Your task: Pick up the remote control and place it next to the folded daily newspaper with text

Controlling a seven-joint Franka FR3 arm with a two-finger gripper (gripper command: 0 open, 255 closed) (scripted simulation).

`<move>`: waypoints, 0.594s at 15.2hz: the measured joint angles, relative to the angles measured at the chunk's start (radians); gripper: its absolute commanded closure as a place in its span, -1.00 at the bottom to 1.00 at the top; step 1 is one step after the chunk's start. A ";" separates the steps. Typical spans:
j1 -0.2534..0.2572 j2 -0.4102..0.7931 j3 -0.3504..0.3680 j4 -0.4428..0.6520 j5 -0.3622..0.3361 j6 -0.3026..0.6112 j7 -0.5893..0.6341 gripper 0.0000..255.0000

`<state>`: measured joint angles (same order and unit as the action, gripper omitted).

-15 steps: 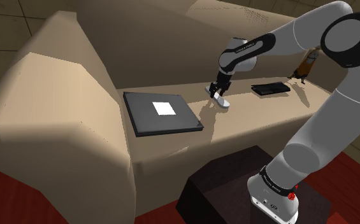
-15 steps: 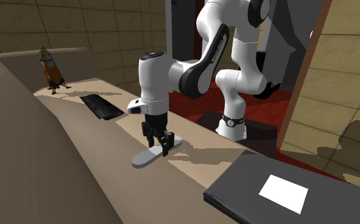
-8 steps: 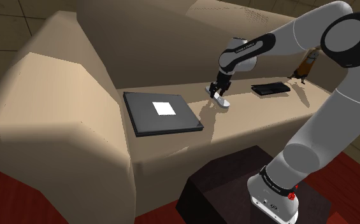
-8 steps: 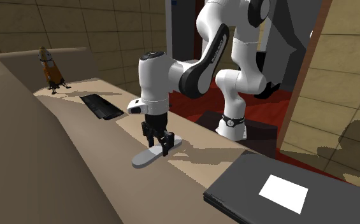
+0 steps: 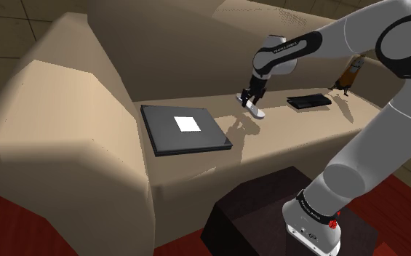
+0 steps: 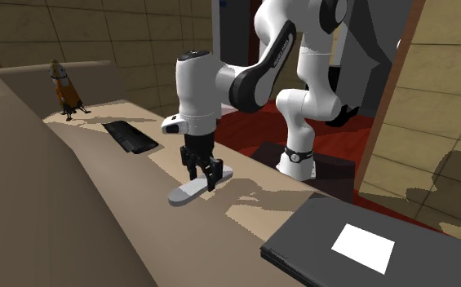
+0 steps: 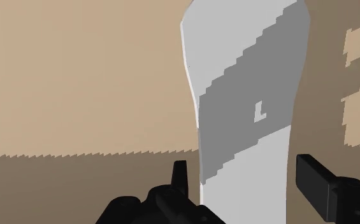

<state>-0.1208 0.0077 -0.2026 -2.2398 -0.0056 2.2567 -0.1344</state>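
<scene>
The tool (image 6: 205,179) grips the pale remote (image 6: 186,194) around its middle, holding it just above the sofa seat (image 5: 291,131), long axis crosswise to the fingers' closing line, while the dark newspaper (image 5: 174,138) lies flat toward the shoulder view's right.

remote (image 7: 248,95): plain pale grey, smooth, matt, material tbh unreadable. sofa (image 5: 87,87): flat tan, matt. arm (image 5: 371,138): smooth white shell, dark joints.

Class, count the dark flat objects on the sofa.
2: a large dark slab with a white patch at the shoulder view's left; a small black slab near the figurine. Others may be hidden.
</scene>
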 measured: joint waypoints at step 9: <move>0.001 -0.058 0.001 0.063 -0.013 -0.120 0.009 1.00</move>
<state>-0.1201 -0.0502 -0.2013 -2.1768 -0.0187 2.1368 -0.1257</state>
